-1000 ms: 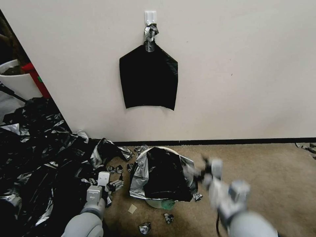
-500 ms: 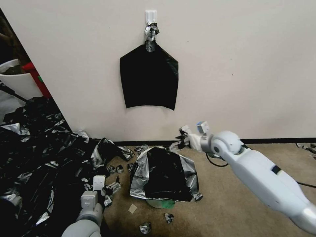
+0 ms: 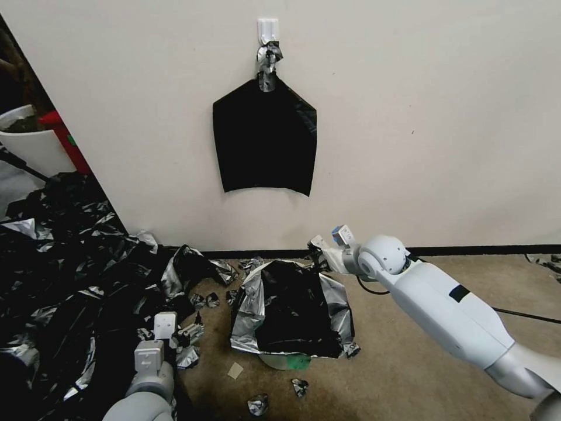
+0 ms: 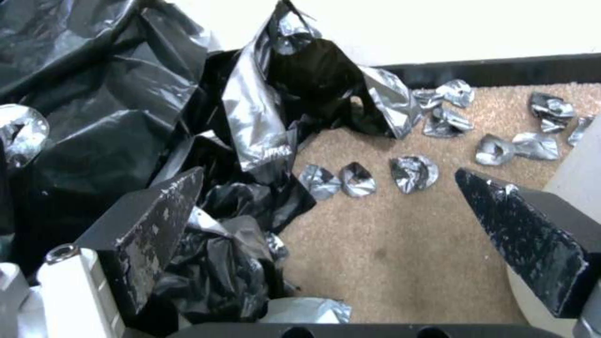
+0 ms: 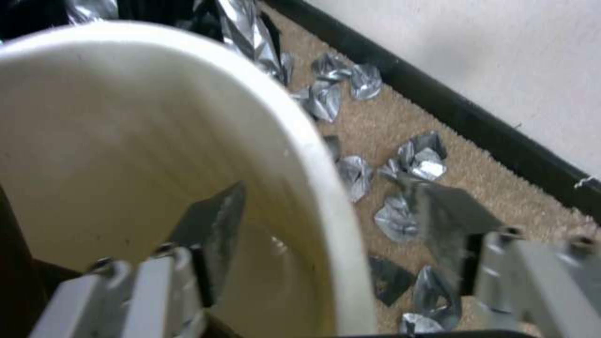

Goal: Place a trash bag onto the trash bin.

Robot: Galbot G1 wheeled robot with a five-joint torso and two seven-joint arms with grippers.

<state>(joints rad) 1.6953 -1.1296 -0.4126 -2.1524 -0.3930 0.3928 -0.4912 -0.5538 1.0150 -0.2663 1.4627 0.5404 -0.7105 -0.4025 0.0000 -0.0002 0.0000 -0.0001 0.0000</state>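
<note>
Two claws at work. Right claw (image 5: 326, 220) spread wide, straddling bin (image 5: 157, 141) rim at wall side: one finger inside, one outside, gripping nothing. Bag (image 3: 292, 307) draped over bin on carpet (image 3: 421, 374) near wall (image 3: 409, 117), mouth looks half on. Left claw (image 4: 338, 225) spread wide too, empty, low by bag heap (image 3: 64, 275). Bag thin, soft, slippery, likely tears easy; pinch at hem, pull gently. Open room on right; wall close behind, heap crowds left.
</note>
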